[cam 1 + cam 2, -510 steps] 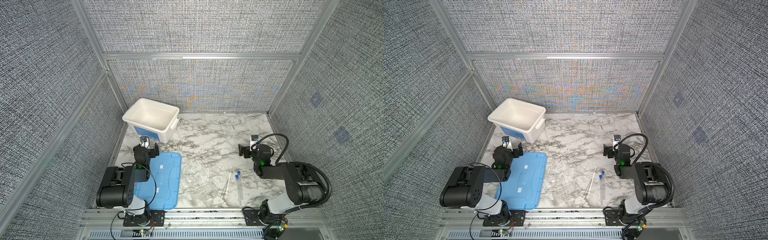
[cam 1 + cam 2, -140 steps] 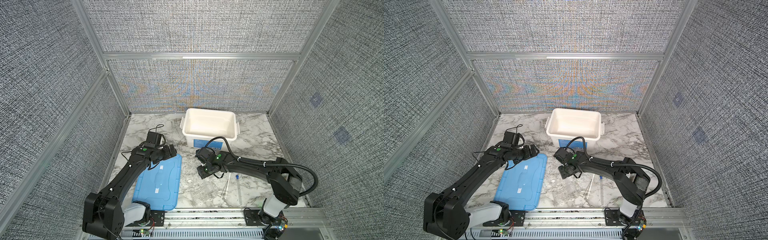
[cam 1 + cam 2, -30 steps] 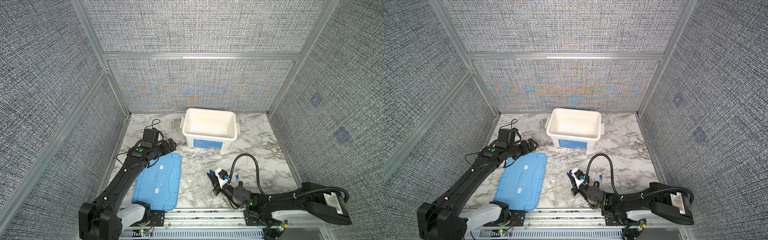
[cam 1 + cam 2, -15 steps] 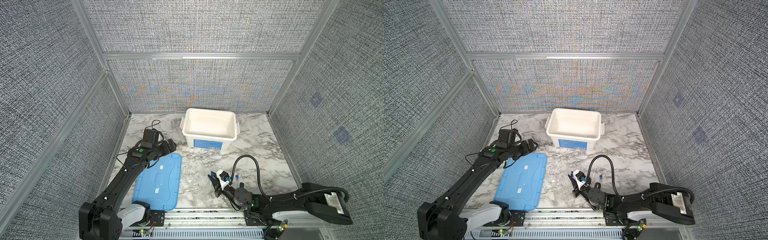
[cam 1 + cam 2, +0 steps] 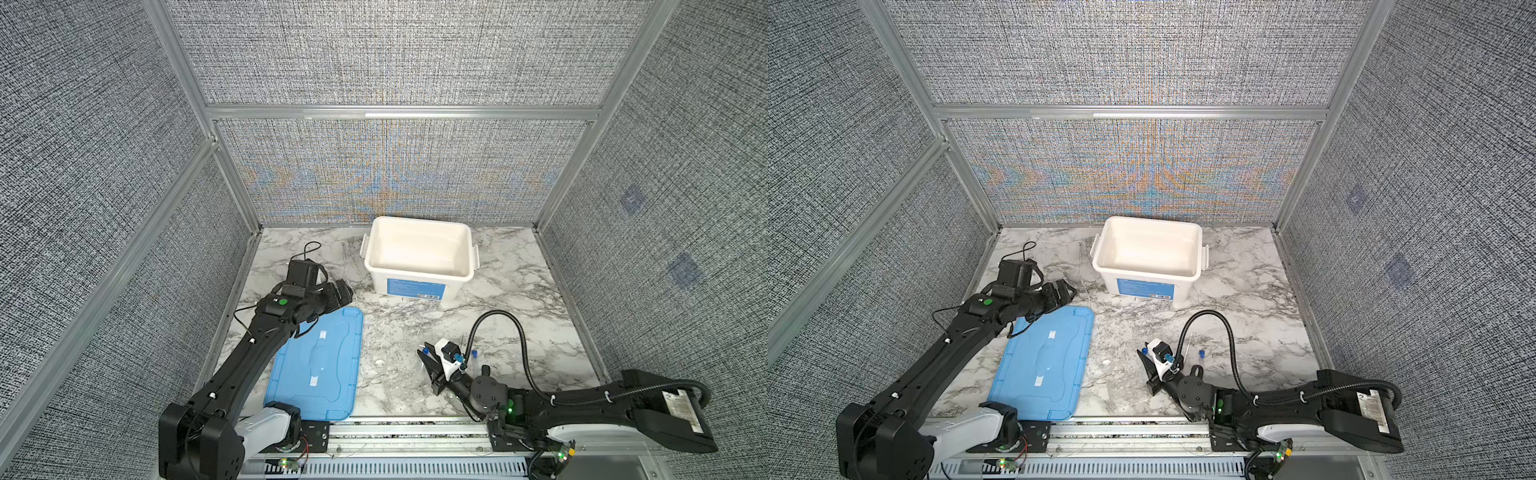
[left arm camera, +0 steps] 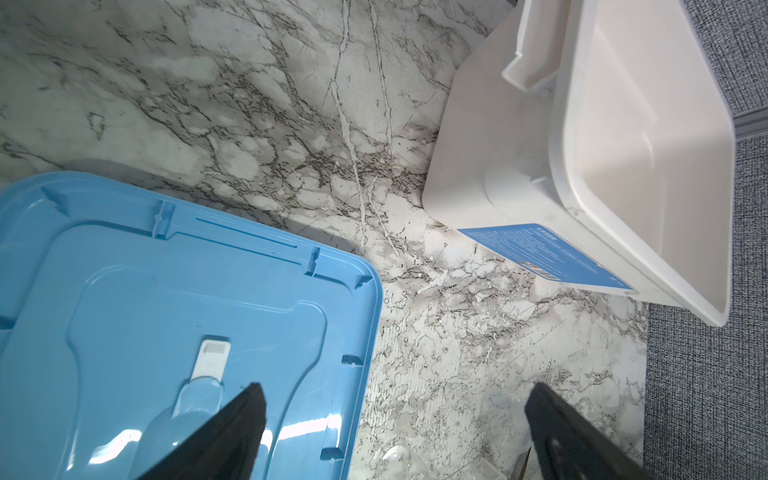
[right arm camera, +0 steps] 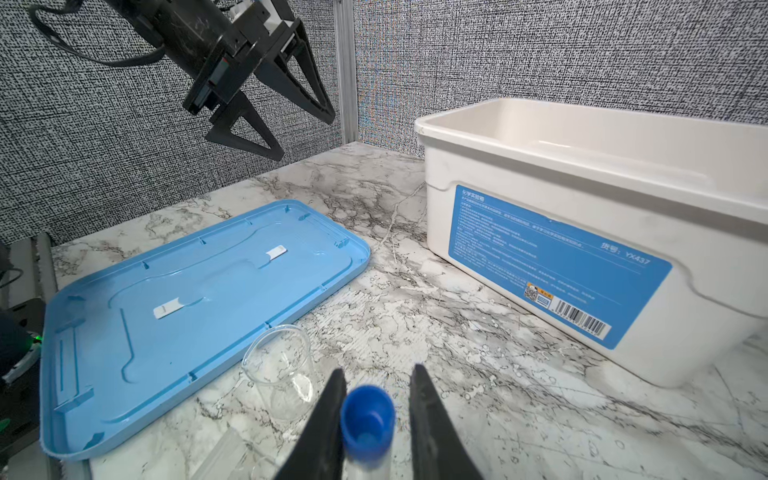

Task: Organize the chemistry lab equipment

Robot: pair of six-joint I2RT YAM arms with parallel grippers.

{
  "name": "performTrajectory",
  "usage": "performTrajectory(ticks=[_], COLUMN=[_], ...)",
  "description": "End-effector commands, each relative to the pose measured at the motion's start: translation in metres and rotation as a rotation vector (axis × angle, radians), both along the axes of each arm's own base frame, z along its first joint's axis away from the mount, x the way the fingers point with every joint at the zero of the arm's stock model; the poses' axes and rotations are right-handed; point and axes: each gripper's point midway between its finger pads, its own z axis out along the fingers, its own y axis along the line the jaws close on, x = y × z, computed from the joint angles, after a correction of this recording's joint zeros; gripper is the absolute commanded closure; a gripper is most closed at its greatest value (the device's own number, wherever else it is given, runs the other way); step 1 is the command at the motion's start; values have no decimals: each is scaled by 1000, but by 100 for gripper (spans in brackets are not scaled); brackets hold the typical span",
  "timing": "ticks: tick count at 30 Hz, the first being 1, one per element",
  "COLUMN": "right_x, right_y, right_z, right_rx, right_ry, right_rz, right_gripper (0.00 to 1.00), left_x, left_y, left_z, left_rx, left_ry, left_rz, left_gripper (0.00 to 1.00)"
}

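Right wrist view: we find the right gripper [image 7: 378, 370] parted loosely about the tube [image 7: 368, 419], which may slip and strike the beaker [image 7: 282, 370]; left gripper [image 7: 302, 136] gapes wide.

White-grey marbled tabletop [image 5: 519, 266] carries a white plastic tub [image 5: 415, 286], flat blue plastic lid [image 5: 340, 345], small clear beaker [image 7: 282, 365]

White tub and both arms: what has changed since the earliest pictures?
The white tub went from the back-left corner to the back middle. Both arms unfolded: the left gripper, open, hovers at the far end of the blue lid; the right gripper hovers level in front with one blue-capped tube between its jaws, grip unclear, carried left of the other tube. Lid and beaker stayed.
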Motion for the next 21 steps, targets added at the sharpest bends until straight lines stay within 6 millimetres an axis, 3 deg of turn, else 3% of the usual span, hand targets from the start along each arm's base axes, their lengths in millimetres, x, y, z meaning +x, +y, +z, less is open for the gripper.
performTrajectory(ticks=[1, 13, 18, 21], right_x=[-2, -7, -5, -10], right_y=[1, -6, -21, -34], right_z=[-6, -5, 1, -8], right_rx=[-33, -47, -19, -80], right_ry=[20, 16, 70, 165], right_rz=[10, 11, -31, -42], right_gripper=[75, 74, 63, 57], left_x=[2, 1, -1, -5], left_y=[0, 2, 3, 4], left_z=[1, -4, -6, -6], left_rx=[3, 17, 26, 23], left_ry=[-16, -10, -6, 3], left_rz=[-7, -8, -9, -14], left_gripper=[1, 1, 1, 1])
